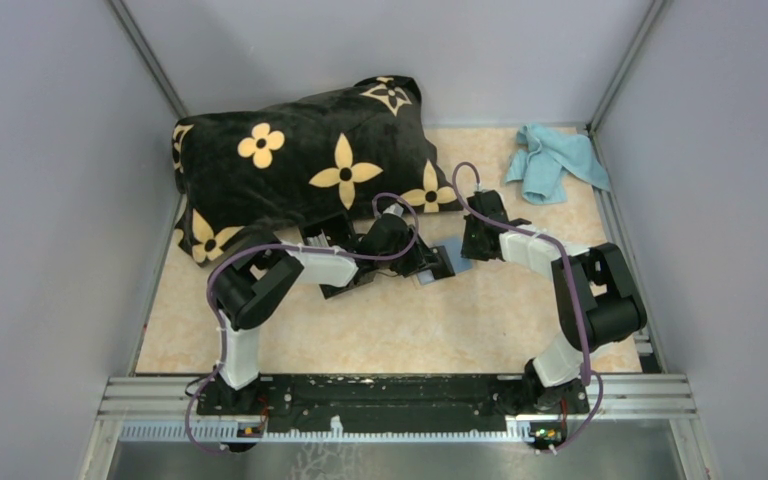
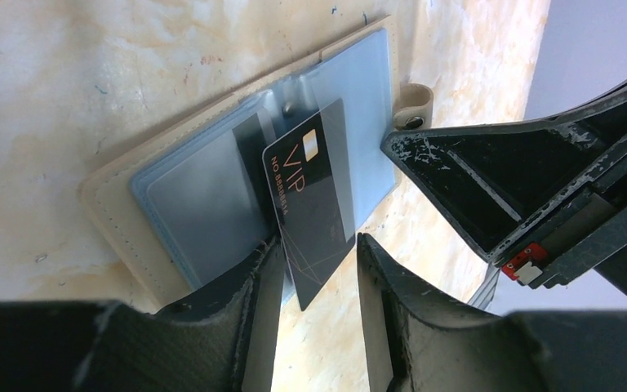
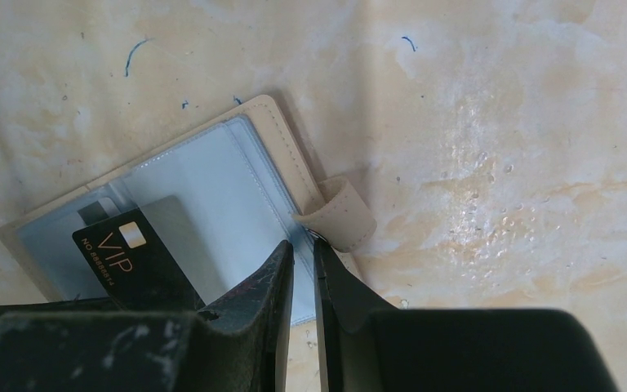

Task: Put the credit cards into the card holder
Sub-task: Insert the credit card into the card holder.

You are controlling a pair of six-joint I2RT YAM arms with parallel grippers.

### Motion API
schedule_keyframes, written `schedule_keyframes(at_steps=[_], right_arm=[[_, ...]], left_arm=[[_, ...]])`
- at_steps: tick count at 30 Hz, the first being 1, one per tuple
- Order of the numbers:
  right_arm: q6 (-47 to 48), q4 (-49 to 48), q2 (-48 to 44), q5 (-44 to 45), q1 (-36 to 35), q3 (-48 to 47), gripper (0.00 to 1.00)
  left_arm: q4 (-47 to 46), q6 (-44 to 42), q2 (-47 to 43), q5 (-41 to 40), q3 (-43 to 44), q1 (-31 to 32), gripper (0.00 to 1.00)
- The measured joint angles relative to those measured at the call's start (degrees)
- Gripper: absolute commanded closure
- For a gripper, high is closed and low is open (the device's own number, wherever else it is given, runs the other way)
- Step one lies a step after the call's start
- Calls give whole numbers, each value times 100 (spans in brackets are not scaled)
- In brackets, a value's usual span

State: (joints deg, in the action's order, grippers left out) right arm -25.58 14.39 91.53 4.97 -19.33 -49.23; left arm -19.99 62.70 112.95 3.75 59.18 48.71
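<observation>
The card holder (image 2: pixel 188 196) is a beige open wallet with pale blue clear sleeves, lying flat on the table; it also shows in the right wrist view (image 3: pixel 204 175). A black card marked VIP (image 2: pixel 310 204) sits partly in a sleeve, its lower corner sticking out between the jaws of my left gripper (image 2: pixel 319 240), which stand apart. The card also shows in the right wrist view (image 3: pixel 126 253). My right gripper (image 3: pixel 302 245) is shut, with its tips down on the holder's edge beside the snap tab (image 3: pixel 339 214). A grey card shows in a sleeve by the black one; no beige card is in view.
A big black pillow with yellow flowers (image 1: pixel 300 160) lies at the back left. A light blue cloth (image 1: pixel 555 160) lies at the back right. Both grippers meet at the holder (image 1: pixel 457 262) mid-table. Grey walls enclose the table.
</observation>
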Motion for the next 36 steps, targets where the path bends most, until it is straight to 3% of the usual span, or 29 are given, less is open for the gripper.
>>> schedule_keyframes(at_steps=[21, 29, 36], right_arm=[[0, 17, -7, -22, 0, 0, 84], [0, 20, -7, -22, 0, 0, 84], [0, 20, -9, -24, 0, 0, 84]], left_arm=[[140, -262, -68, -74, -28, 17, 82], [133, -297, -70, -74, -46, 17, 100], [76, -192, -74, -92, -94, 48, 100]])
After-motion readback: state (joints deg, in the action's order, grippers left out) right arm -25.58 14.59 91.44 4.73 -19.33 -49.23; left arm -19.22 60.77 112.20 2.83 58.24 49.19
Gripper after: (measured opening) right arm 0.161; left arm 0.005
